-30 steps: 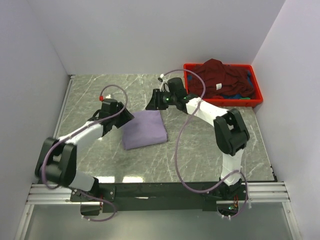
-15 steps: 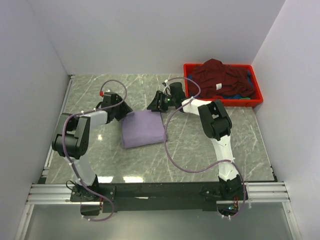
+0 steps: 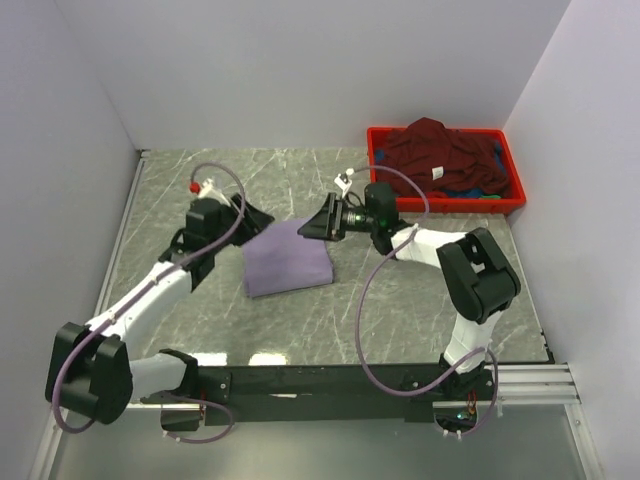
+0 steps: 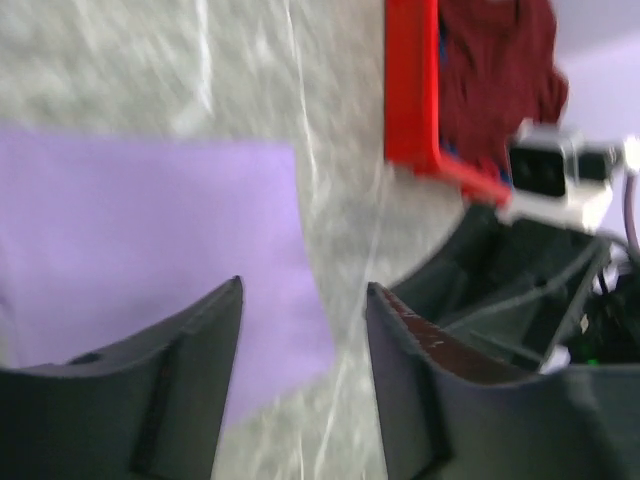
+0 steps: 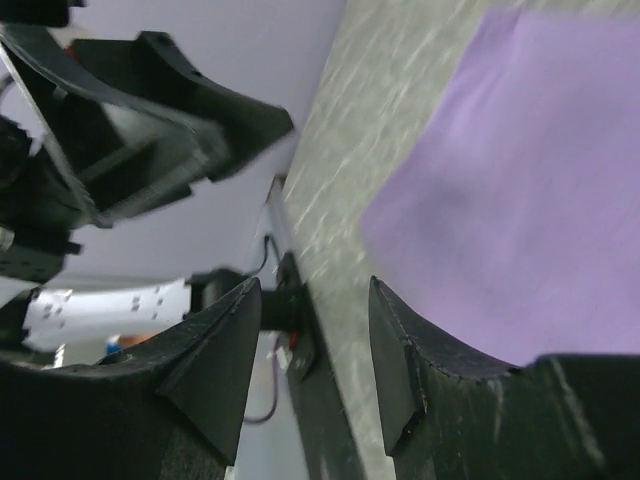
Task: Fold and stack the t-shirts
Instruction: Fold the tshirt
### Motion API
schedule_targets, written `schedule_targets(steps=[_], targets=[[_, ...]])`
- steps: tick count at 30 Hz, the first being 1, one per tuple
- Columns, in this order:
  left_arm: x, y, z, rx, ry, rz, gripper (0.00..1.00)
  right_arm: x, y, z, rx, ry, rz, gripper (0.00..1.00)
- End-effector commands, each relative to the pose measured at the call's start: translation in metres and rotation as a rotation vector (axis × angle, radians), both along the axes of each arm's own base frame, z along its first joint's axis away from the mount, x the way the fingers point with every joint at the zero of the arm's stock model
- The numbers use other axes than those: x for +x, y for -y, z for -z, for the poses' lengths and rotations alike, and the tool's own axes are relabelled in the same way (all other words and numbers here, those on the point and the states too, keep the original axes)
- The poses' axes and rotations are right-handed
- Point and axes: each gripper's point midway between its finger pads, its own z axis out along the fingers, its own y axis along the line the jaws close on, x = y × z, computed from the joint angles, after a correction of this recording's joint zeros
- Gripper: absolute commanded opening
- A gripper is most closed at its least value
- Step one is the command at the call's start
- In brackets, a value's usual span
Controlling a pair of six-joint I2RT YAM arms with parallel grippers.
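A folded lavender t-shirt (image 3: 288,258) lies flat on the marble table (image 3: 420,300). My left gripper (image 3: 257,217) hovers at its far left corner and my right gripper (image 3: 318,223) at its far right corner; both are open and empty. In the left wrist view the lavender t-shirt (image 4: 150,230) lies under the left gripper (image 4: 303,290). It also shows beside the right gripper (image 5: 315,285) as the lavender t-shirt (image 5: 530,190). A crumpled maroon t-shirt (image 3: 435,150) with a white label (image 3: 437,172) fills the red crate (image 3: 512,203).
The red crate stands at the far right corner, with blue (image 3: 462,190) and green (image 3: 490,197) cloth under the maroon one. White walls close the table on three sides. Purple cables loop off both arms. The crate (image 4: 410,90) also appears in the left wrist view.
The left arm has swung out and stretched, its gripper staying by the shirt's far left corner. The right gripper has shifted slightly toward me and opened a little wider. The lavender shirt has not moved.
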Motion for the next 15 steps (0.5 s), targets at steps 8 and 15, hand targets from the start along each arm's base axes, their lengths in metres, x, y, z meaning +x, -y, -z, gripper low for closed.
schedule_targets(steps=[8, 15], targets=[[-0.065, 0.002, 0.121, -0.060, -0.264, -0.019, 0.44, -0.049, 0.003, 0.066, 0.040, -0.134, -0.091, 0.53], [-0.099, -0.040, 0.176, -0.084, -0.376, -0.156, 0.43, -0.053, 0.027, 0.133, -0.019, -0.252, -0.031, 0.53]])
